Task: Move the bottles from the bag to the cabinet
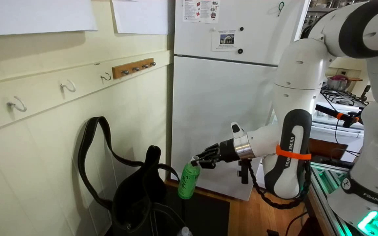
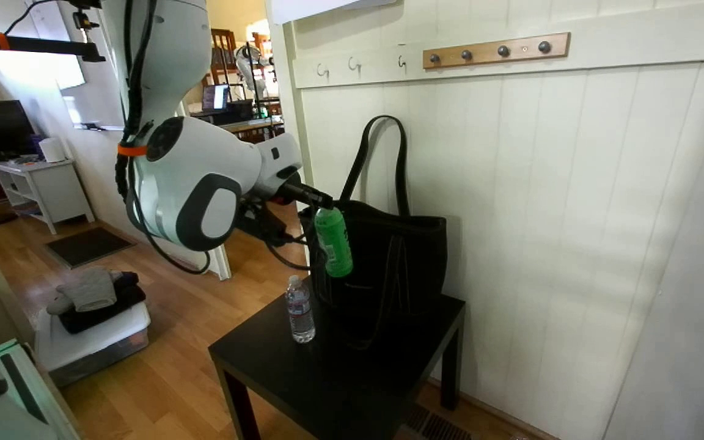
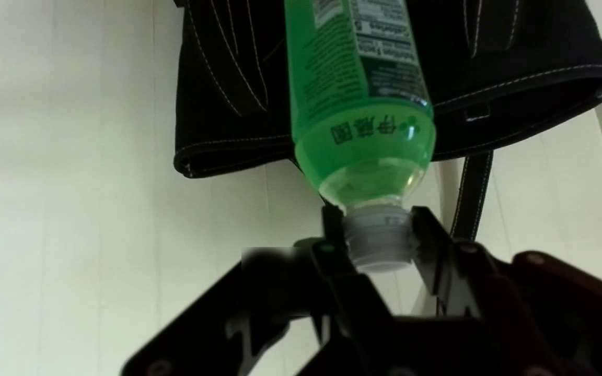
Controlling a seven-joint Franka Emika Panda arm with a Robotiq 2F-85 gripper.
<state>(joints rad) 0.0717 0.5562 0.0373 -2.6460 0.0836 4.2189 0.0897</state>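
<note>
My jaws are clamped on the pale plastic screw cap [image 3: 379, 235] of a bright green plastic bottle [image 3: 361, 104], pressed in from both sides and parted only as far as the cap makes them. I hold the bottle by that cap alone, up off the low black bench [image 2: 352, 391], and in both exterior views it hangs base down with a slight tilt. It is outside the soft black fabric bag [image 2: 413, 269], just beside it; whether the two touch, I cannot tell. Lower down, a clear plastic bottle [image 2: 300, 311] with a printed label stands upright on the bench, near the bag. The bag sits on the bench too, its mouth gaping at the top, and a long black looping strap [image 2: 401, 171] rises from it close to the cream panelled wall [image 2: 541, 183]. On that wall I see a brown wooden strip [image 2: 484, 54] with four dark round knobs. At the wall's end, in an exterior view, stands a tall white refrigerator [image 1: 221, 105], a printed sheet [image 1: 224, 41] with a picture of a house fixed to its upper door. Farther away, in an exterior view, a white-lidded plastic bin [image 2: 71, 349] bears folded grey and black cloth [image 2: 92, 290], and beyond it stands a low white shelf unit [image 2: 62, 192].
</note>
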